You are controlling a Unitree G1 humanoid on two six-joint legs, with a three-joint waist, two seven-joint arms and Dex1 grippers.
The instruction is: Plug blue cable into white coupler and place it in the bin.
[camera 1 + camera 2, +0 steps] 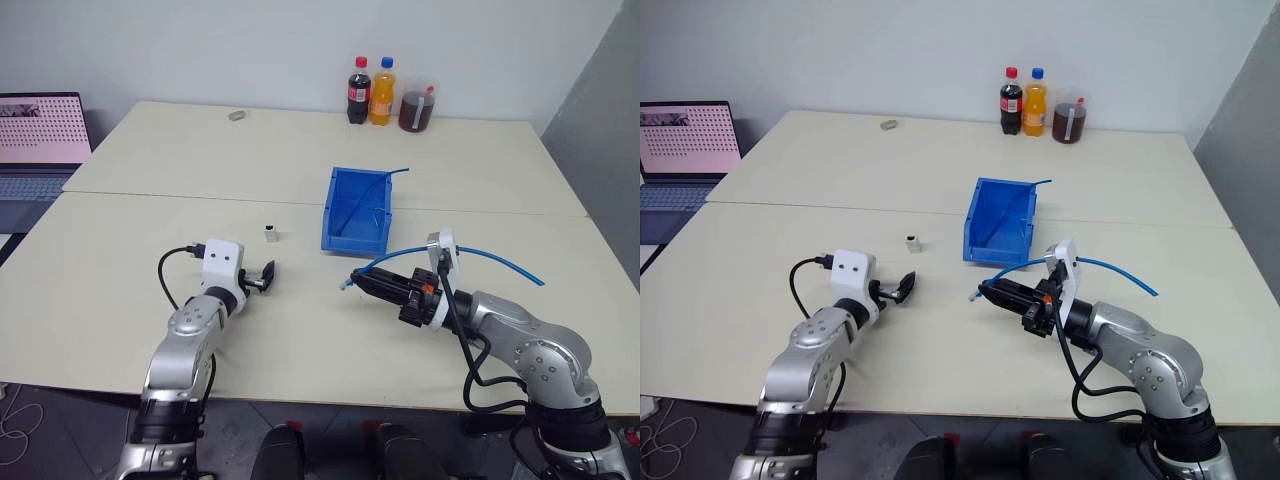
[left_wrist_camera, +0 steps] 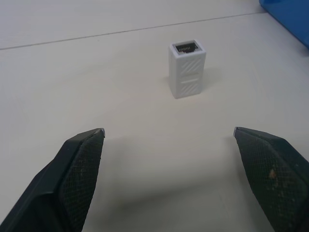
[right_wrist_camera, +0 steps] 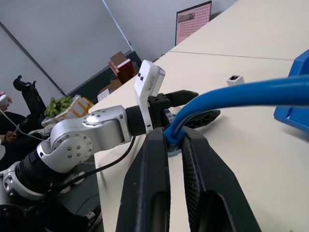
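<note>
- White coupler: upright on table, socket up, just left of bin.
- Left end effector: spread wide, empty, near coupler.
- Right end effector: clamped on blue cable; plug apparently at its tip.

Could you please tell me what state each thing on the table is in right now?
White coupler: standing upright on the table, socket facing up, untouched.
Blue cable: unplugged, gripped near its plug end.
Bin: upright, with another thin blue cable inside.
Left gripper: fingers wide open, aimed at the coupler.
Right gripper: fingers shut on the blue cable.
Two bottles: upright, capped; jug of dark liquid beside them.
</note>
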